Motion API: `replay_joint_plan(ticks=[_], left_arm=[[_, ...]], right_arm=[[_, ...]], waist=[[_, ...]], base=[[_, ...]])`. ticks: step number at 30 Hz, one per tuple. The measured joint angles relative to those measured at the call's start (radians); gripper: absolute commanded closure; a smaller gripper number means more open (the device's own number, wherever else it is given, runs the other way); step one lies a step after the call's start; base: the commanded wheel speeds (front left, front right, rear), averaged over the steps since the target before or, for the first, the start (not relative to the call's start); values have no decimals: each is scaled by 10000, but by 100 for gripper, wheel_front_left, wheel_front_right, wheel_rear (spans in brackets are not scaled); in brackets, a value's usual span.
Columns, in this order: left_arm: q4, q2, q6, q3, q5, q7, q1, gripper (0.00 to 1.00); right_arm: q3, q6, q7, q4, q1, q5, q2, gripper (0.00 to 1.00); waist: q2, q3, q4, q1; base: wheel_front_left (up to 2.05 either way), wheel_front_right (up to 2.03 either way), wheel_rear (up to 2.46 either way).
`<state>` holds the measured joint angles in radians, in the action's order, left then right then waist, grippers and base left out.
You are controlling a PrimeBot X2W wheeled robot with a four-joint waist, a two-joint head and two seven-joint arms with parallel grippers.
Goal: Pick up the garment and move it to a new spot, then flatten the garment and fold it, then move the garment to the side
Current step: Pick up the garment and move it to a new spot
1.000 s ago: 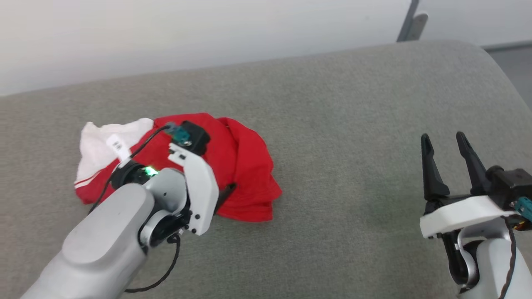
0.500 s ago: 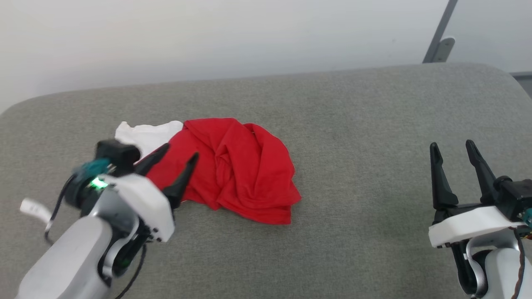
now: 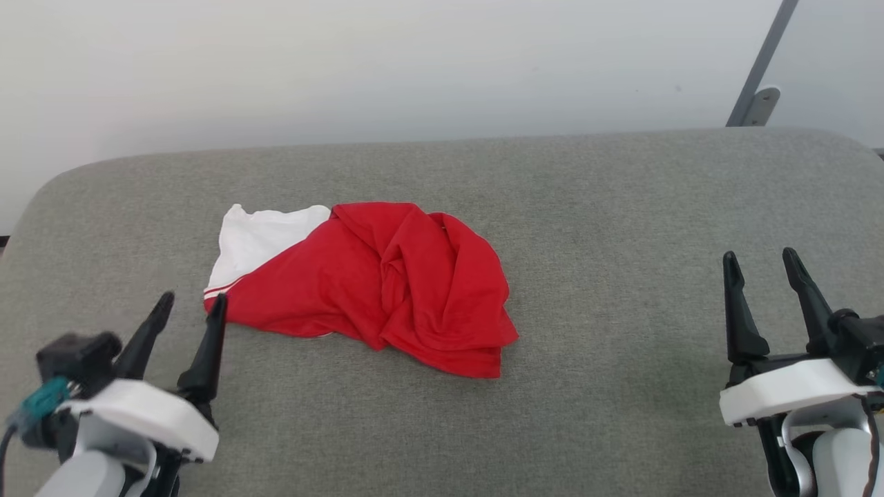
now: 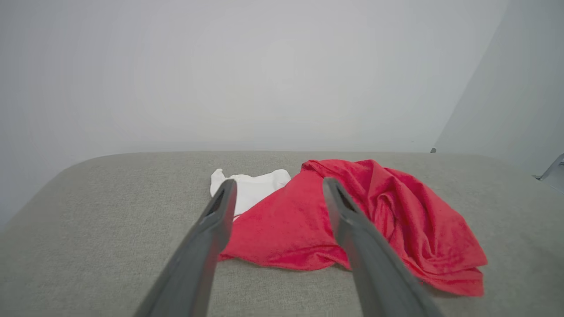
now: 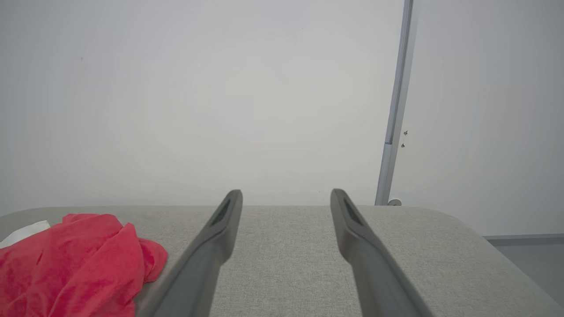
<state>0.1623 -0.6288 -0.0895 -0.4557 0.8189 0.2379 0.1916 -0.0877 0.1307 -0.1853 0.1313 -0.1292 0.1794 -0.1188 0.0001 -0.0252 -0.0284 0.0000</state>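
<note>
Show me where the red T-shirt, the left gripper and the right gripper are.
garment (image 3: 387, 283): head view, on the crumpled red body.
left gripper (image 3: 194, 297): head view, midway between its open fingertips.
right gripper (image 3: 757, 253): head view, midway between its open fingertips.

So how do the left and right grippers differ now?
The left gripper is close to the garment; the right gripper is far from it, over bare cushion. The garment lies straight ahead of the left gripper, but off to one side of the right gripper. Both are open and empty.
</note>
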Motion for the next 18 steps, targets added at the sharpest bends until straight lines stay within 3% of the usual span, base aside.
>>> replay_joint_plan(ticks=[10, 18], left_arm=[[-167, 598, 31, 1283, -190, 221, -1295, 0], [-249, 1574, 706, 2654, -1024, 222, -2250, 0]], right_arm=[[-130, 0, -88, 15, 287, -65, -17, 0], [-173, 0, -132, 23, 377, -130, 13, 0]], waist=[[0, 115, 272, 0], [0, 200, 405, 0]], base=[[0, 0, 0], [0, 0, 0]])
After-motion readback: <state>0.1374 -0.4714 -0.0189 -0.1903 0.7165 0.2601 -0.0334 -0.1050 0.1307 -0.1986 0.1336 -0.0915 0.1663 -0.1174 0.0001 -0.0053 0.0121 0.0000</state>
